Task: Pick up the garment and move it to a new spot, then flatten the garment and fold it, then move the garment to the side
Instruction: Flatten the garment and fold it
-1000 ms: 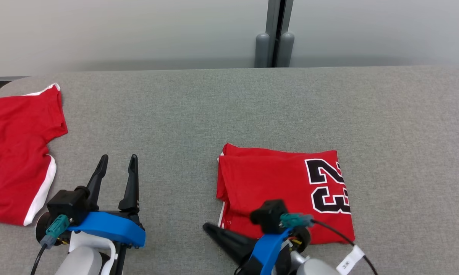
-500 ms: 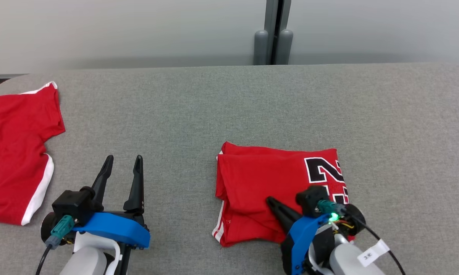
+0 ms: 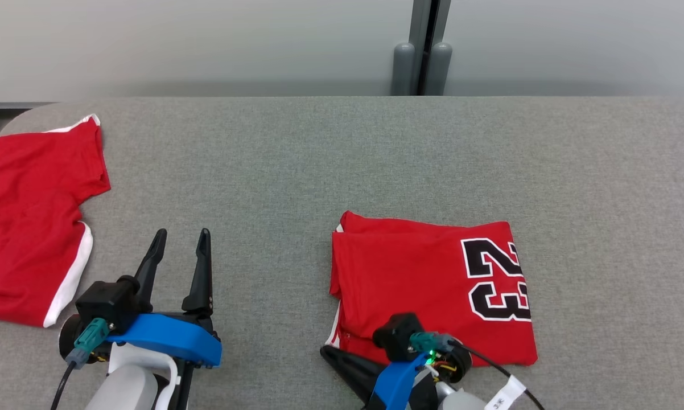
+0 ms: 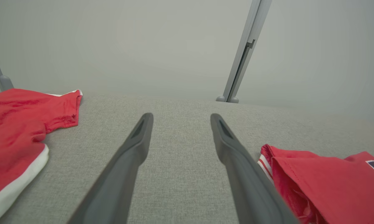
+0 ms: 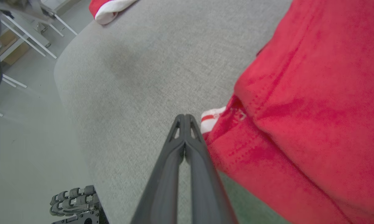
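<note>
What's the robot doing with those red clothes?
The robot is folding clothes on a grey table. The red number 23 jersey lies folded in front of it. Its right hand is shut, empty, beside the jersey's near corner. Its left hand hangs open over bare table. Another red garment lies spread at the left.

Bare table lies open between the folded jersey and red shirt.

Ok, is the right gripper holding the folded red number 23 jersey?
No, the right gripper is shut on nothing, beside the folded red jersey.
</note>
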